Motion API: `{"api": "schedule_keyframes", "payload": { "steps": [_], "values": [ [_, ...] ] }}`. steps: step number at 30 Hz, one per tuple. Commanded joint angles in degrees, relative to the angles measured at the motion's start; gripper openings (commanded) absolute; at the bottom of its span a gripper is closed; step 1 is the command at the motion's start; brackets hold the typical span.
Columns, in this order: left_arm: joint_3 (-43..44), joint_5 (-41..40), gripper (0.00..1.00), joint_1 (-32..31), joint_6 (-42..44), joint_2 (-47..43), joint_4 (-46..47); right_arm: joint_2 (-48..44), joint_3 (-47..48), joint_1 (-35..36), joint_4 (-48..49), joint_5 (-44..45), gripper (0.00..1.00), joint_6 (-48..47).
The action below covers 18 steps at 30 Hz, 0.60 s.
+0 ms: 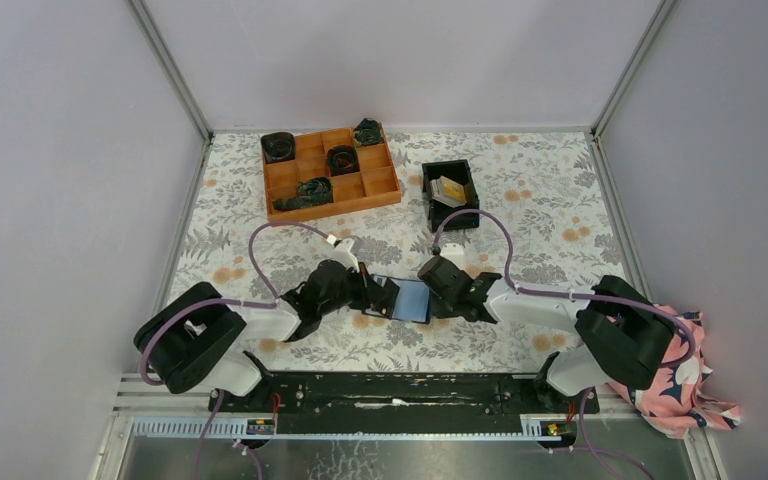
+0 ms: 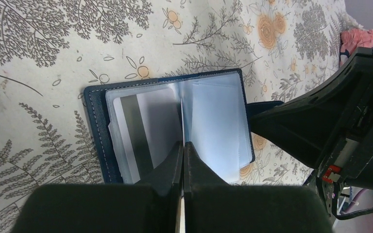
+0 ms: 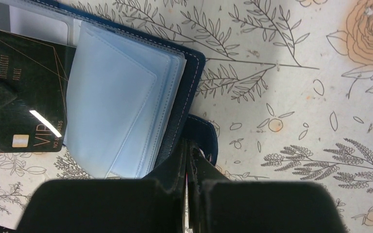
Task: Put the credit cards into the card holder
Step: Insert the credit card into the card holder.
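Two arms, one wallet: the card holder (image 1: 412, 300) lies open on the flowered table (image 1: 540, 180), toward the near edge, with one of your grippers on each side.

At its 3 o'clock, your right gripper (image 3: 188, 145) has its fingers pressed together on the navy cover edge beside the snap tab (image 3: 205, 135). That grip looks meant to pin the holder so it can neither slide nor fold shut. At 9 o'clock, your left gripper (image 2: 183, 144) has its fingers clamped on a black card (image 3: 24, 87). The card is carried over the left half of the clear sleeves (image 3: 121, 97), apparently to feed it into a pocket. A striped card (image 2: 132, 131) seems to sit in a left sleeve already.

More credit cards (image 1: 448, 189) wait in the black bin (image 1: 428, 208) at 1 o'clock of the holder. The orange tray (image 1: 332, 207) stands at 11 o'clock. Both are well apart from the work.

Room is tight where the two grippers face each other across the holder. The sleeve mouths look thin and limp, so the card's leading edge could catch or buckle a leaf. Open tablecloth shows at 12 o'clock, between holder and bin, should you need to draw back.
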Motion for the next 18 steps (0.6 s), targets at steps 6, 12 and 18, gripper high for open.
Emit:
{"api": "schedule_keyframes", "payload": {
  "steps": [6, 12, 18],
  "values": [
    [-3.1, 6.9, 0.00, 2.5, 1.8, 2.5, 7.2, 4.8, -0.5, -1.8, 0.0, -1.5, 0.00, -2.6],
    [-4.6, 11.2, 0.00, 5.6, 1.0, 3.4, 12.0, 6.0, -0.8, -2.9, 0.4, -2.1, 0.00, -3.7],
    [-6.3, 12.1, 0.00, 6.5, -0.4, 2.9, 14.2, 6.8, -0.7, -3.8, 0.7, -2.7, 0.00, -4.6]
  ]
}}
